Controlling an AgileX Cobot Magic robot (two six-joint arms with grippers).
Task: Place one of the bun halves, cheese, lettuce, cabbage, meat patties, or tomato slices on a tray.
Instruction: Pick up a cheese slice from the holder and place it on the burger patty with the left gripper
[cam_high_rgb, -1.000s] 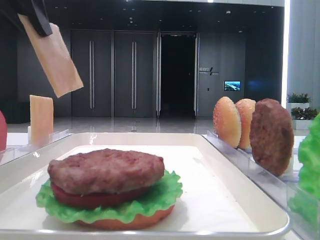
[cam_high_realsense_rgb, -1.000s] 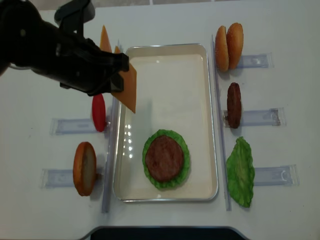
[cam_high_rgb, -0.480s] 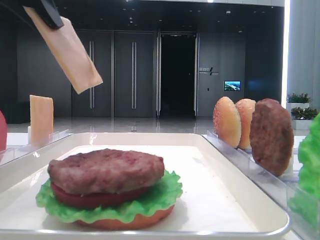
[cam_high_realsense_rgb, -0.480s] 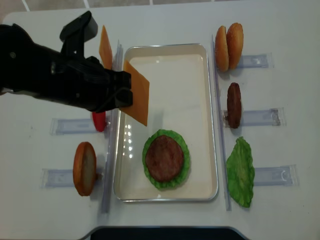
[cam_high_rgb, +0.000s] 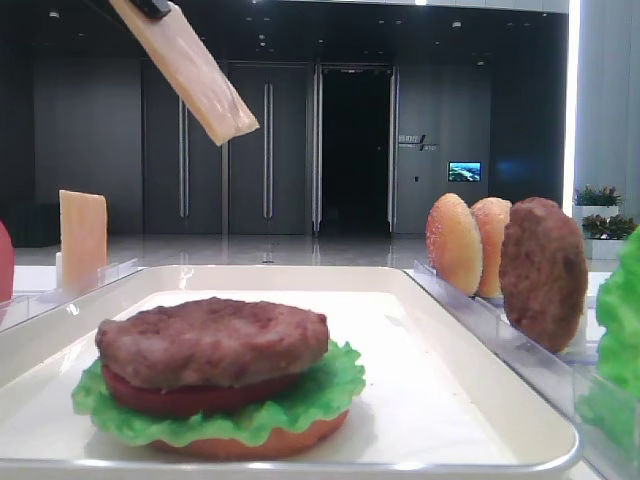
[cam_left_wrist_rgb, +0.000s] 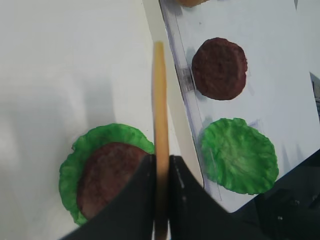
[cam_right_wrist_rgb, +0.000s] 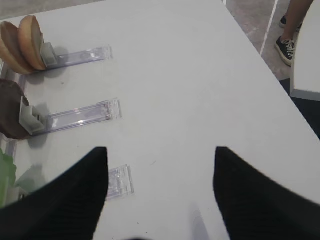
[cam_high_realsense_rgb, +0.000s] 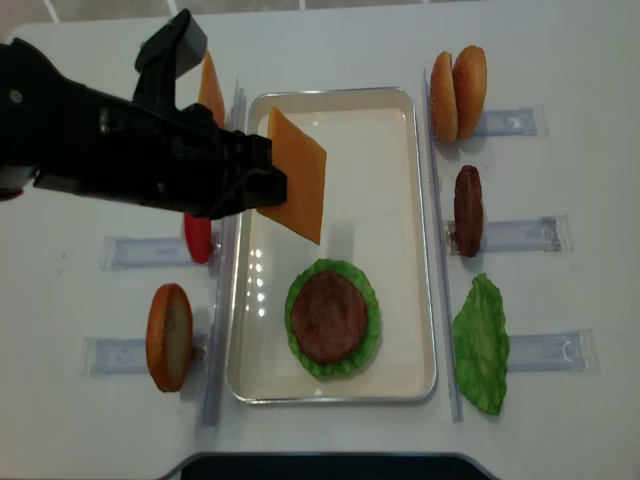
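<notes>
My left gripper (cam_high_realsense_rgb: 266, 186) is shut on a flat yellow-orange cheese slice (cam_high_realsense_rgb: 299, 176), which hangs tilted in the air above the middle of the white tray (cam_high_realsense_rgb: 350, 130). The left wrist view shows the cheese (cam_left_wrist_rgb: 159, 100) edge-on between the black jaws of that gripper (cam_left_wrist_rgb: 161, 162). Below it on the tray lies a stack: a brown meat patty (cam_high_realsense_rgb: 329, 317) on green lettuce (cam_high_realsense_rgb: 367, 293), with a tomato slice (cam_high_rgb: 185, 399) and a bun half (cam_high_rgb: 250, 444) under them. My right gripper (cam_right_wrist_rgb: 160, 195) stands open over bare table, holding nothing.
Clear racks flank the tray. On the left stand a second cheese slice (cam_high_realsense_rgb: 210, 88), a tomato slice (cam_high_realsense_rgb: 198, 240) and a bun half (cam_high_realsense_rgb: 168, 337). On the right stand two bun halves (cam_high_realsense_rgb: 458, 92), a patty (cam_high_realsense_rgb: 467, 210) and a lettuce leaf (cam_high_realsense_rgb: 482, 345).
My left gripper has carried the cheese to the right, from the tray's left rim to above the tray's middle. The stack and the racks are unchanged.
</notes>
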